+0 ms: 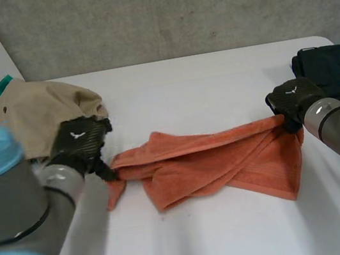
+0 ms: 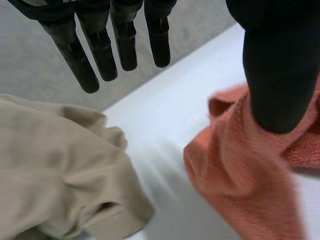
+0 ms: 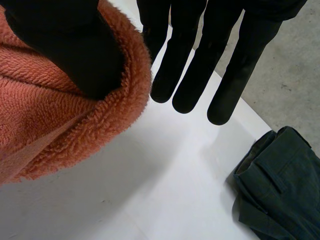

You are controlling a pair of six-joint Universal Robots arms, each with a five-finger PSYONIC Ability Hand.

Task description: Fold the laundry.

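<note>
One orange towel (image 1: 207,160), crumpled and drawn out lengthwise across the middle of the white table (image 1: 201,77), with folds bunched along its length. At its left end, the left hand (image 1: 81,141): fingers (image 2: 102,50) straight and spread clear of the cloth, only the thumb (image 2: 280,75) down on the terry, nothing pinched. At its upper right corner, the right hand (image 1: 292,100): fingers (image 3: 192,65) straight and held off the towel, thumb tucked inside a curl of the pile, cloth draped over it rather than gripped. Left tip of the towel trailing past the left thumb onto the table.

Just beyond the left hand, a beige garment (image 1: 38,113) in a loose heap at the table's far left corner, apart from the towel, with something teal (image 1: 0,86) peeking out behind it. Near the right hand, a dark folded garment (image 1: 322,68) at the far right edge, also apart from the towel. Behind the table, a grey concrete wall (image 1: 171,11).
</note>
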